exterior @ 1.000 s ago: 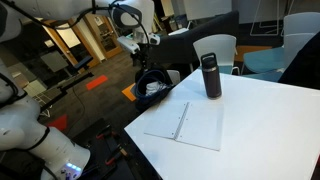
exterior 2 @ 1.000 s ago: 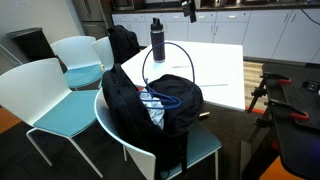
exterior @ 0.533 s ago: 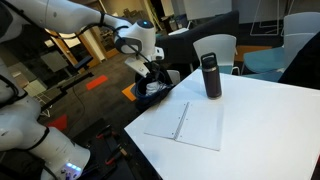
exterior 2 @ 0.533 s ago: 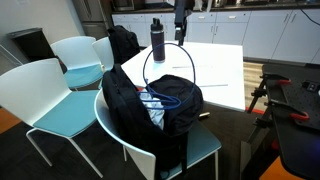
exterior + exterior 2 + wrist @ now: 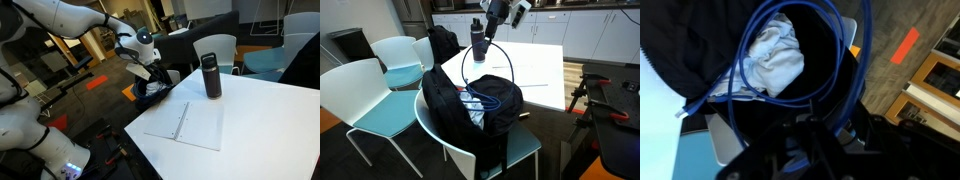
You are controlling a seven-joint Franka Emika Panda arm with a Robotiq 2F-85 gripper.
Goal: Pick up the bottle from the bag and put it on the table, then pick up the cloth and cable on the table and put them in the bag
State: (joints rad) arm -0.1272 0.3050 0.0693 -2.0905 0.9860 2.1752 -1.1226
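Bottle (image 5: 210,75) upright on table (image 5: 260,120). Cloth (image 5: 775,55) and cable (image 5: 745,88) lie in bag (image 5: 445,105) — hand (image 5: 151,74) above it; spread or pinching, cannot tell.

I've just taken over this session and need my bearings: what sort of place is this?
Probably an office break room or shared kitchen area: white cabinets line the back wall, teal-seated chairs stand around, and there is a large white table.
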